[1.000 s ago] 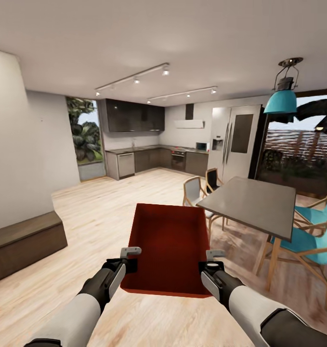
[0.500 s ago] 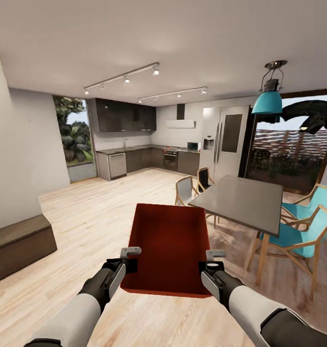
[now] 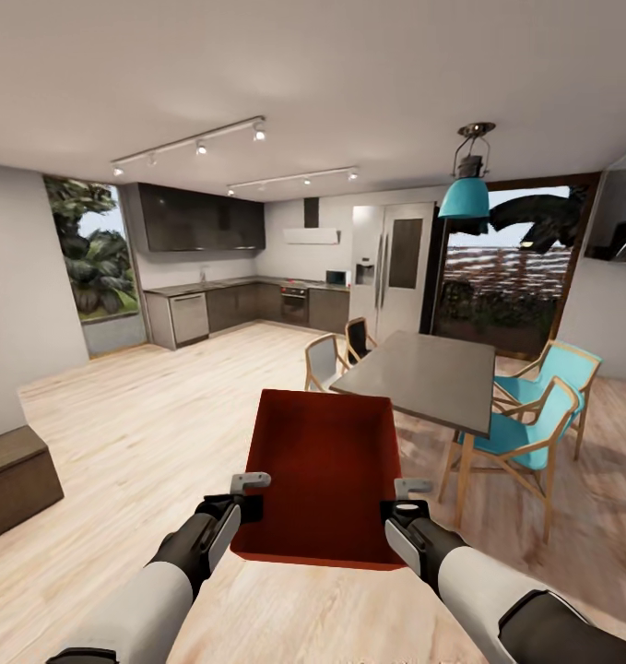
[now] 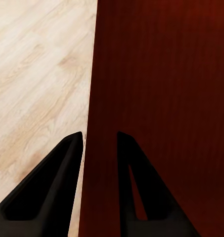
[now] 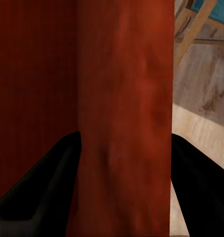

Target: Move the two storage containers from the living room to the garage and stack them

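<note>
Container (image 3: 320, 475) carried between both arms, long axis pointing forward; left end effector (image 3: 249, 496) and right end effector (image 3: 407, 500) each clamp a side wall, equally near.

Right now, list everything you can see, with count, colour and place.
storage container: one, orange-red, held between both hands
dining table: one, grey, right of the container
chairs: two teal beside the table; two more at its far end
pendant lamp: one, teal, above the table
kitchen cabinets: dark, along the far wall
low cabinet: one, dark, at left
floor: light wood
left hand, right hand: each clamps a side wall
</note>
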### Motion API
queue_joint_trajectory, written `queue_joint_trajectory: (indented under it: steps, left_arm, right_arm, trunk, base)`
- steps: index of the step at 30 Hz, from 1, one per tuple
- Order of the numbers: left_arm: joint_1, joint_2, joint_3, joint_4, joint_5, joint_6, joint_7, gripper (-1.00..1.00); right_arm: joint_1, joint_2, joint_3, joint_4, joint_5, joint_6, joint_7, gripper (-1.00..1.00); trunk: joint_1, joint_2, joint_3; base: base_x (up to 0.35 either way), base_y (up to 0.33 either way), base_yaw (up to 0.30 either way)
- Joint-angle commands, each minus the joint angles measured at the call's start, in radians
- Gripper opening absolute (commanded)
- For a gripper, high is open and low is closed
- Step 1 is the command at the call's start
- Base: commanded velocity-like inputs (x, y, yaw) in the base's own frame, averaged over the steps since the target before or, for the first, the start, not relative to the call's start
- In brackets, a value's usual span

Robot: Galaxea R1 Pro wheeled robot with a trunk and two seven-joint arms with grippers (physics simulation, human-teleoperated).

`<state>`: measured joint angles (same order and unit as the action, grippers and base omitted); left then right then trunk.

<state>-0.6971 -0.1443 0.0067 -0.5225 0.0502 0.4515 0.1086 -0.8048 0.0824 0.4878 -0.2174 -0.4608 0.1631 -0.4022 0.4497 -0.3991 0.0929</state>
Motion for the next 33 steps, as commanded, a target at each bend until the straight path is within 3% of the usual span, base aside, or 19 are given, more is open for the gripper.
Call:
queue_joint_trajectory:
  steps: [1,17,26,33]
  left_arm:
    - [0.001,-0.001,0.004,-0.001,-0.01,0.007,0.009,-1.0]
    - [0.001,-0.001,0.004,-0.001,-0.01,0.007,0.009,-1.0]
    - [0.001,-0.001,0.004,-0.001,-0.01,0.007,0.009,-1.0]
    - [0.001,-0.001,0.004,-0.001,-0.01,0.007,0.009,-1.0]
  right_arm:
    - [-0.001,0.011,0.002,-0.017,0.019,0.009,-0.007,-1.0]
    - [-0.001,0.011,0.002,-0.017,0.019,0.009,-0.007,-1.0]
    - [-0.001,0.011,0.001,-0.017,0.019,0.009,-0.007,-1.0]
    - [-0.001,0.011,0.0,-0.017,0.019,0.009,-0.007,-1.0]
  trunk:
    - [0.0,-0.001,-0.001]
    - [0.0,-0.001,-0.014]
    - [0.0,-0.001,-0.016]
    - [0.0,-0.001,-0.016]
  base:
    - [0.0,0.0,-0.25]
    - [0.0,0.0,-0.232]
    - [0.0,0.0,-0.072]
    - [0.0,0.0,-0.249]
